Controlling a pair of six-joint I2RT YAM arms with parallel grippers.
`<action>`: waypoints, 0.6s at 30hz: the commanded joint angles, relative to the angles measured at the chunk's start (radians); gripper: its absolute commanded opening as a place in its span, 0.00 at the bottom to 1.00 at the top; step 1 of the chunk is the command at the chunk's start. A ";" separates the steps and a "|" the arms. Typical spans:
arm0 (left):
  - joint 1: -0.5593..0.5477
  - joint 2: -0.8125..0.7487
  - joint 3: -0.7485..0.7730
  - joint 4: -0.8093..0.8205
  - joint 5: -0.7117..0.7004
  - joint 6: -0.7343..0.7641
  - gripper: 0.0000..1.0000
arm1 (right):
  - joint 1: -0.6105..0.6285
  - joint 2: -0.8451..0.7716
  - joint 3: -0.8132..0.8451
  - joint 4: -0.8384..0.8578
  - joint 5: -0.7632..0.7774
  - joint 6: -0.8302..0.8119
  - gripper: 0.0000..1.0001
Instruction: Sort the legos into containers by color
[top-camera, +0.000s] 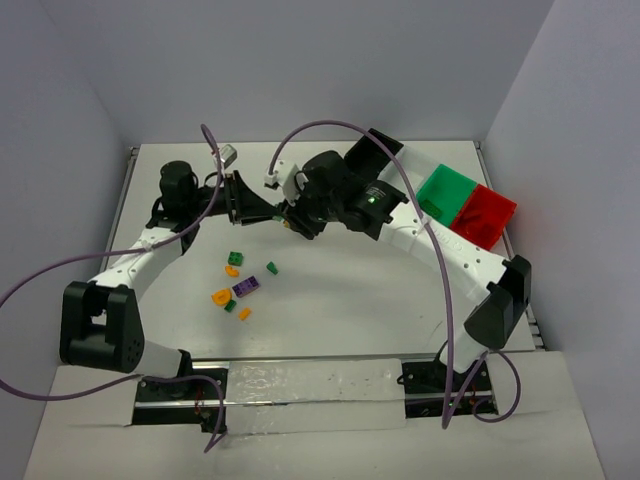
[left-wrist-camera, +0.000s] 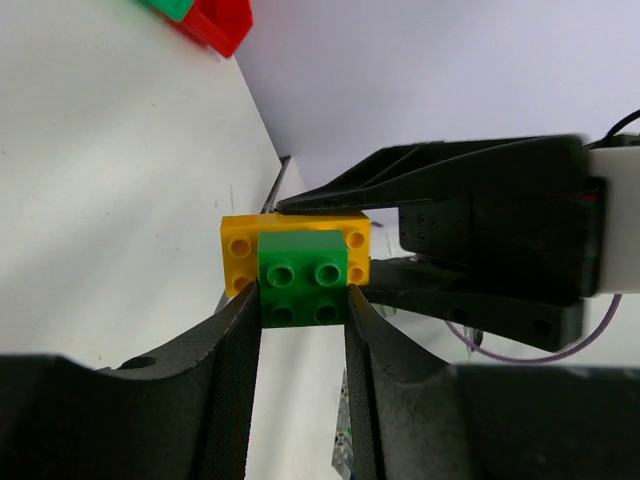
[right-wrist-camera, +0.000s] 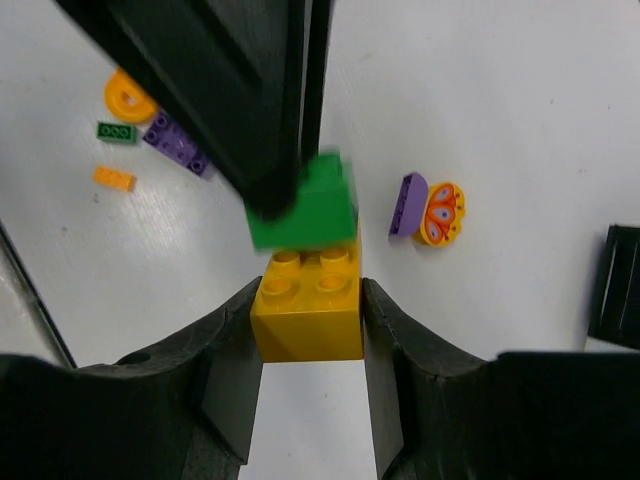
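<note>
A green brick and a yellow brick are stuck together and held in the air between both arms. My left gripper is shut on the green brick, its pads against two sides. My right gripper is shut on the yellow brick. In the top view the two grippers meet at the back middle. Loose legos lie on the table left of centre: a purple brick, an orange ring and small green pieces. The black bin, green bin and red bin stand at the back right.
A purple piece and an orange butterfly piece lie on the table beneath the right gripper. The right arm crosses in front of the bins and hides part of the row. Purple cables loop over both arms. Walls close the table on three sides.
</note>
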 joint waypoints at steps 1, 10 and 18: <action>0.077 -0.006 0.024 0.035 0.001 0.045 0.00 | -0.008 -0.089 -0.061 0.004 0.073 -0.033 0.00; 0.128 -0.022 0.132 -0.254 -0.080 0.371 0.00 | -0.143 -0.093 -0.151 0.060 0.131 -0.054 0.00; 0.096 -0.084 0.199 -0.546 -0.297 0.702 0.00 | -0.529 0.132 -0.007 0.106 0.133 -0.018 0.00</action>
